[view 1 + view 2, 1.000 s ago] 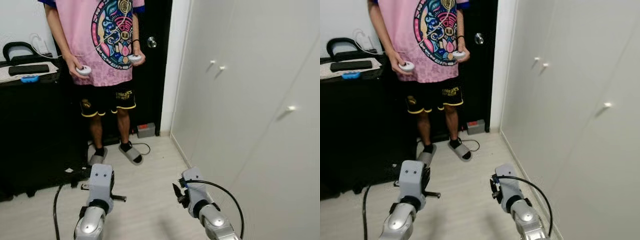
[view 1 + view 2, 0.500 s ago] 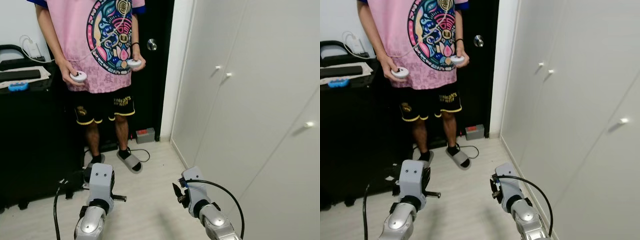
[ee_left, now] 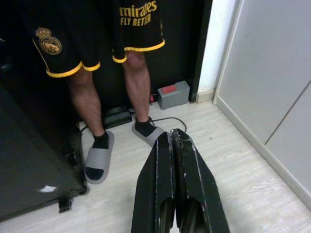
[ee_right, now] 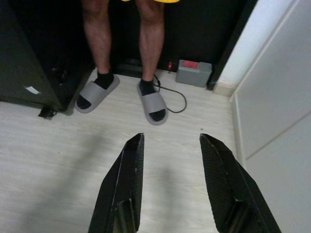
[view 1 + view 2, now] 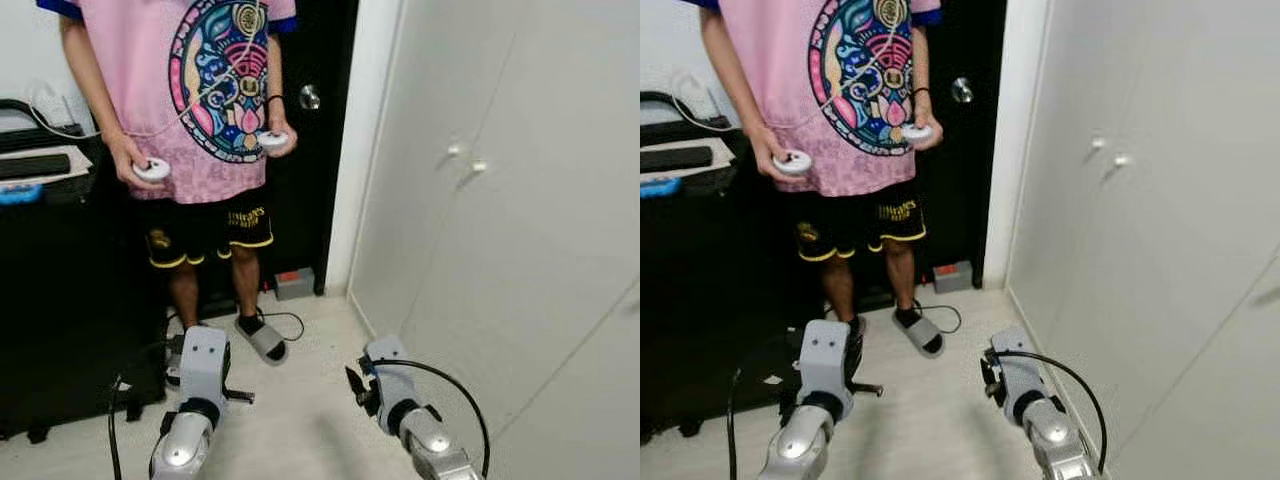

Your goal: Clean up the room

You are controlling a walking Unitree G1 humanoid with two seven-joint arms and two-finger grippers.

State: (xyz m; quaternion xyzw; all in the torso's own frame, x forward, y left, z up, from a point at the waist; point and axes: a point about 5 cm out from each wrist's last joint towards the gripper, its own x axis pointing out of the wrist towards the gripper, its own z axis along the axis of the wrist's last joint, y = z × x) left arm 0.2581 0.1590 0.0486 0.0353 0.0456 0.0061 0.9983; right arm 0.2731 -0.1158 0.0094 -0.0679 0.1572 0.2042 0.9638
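Note:
Both my arms are held low over a pale wood floor (image 5: 290,420). In the left wrist view my left gripper (image 3: 172,138) is shut, its two black fingers pressed together with nothing between them. My right gripper (image 4: 170,138) is open and empty, a wide gap of floor showing between its fingers. In the eye views the left wrist (image 5: 201,362) and the right wrist (image 5: 388,372) hang about knee height in front of a person.
A person (image 5: 205,90) in a pink shirt, black shorts and grey slides (image 4: 154,105) stands ahead holding two white controllers (image 5: 152,170). A black cabinet (image 5: 60,300) is at left, white wardrobe doors (image 5: 500,220) at right, a dark door (image 5: 305,140) behind. A grey box (image 4: 193,73) and a cable lie by the doorway.
The camera view has shifted, so the person and the wardrobe sit slightly differently in the picture. Both arms keep the same pose.

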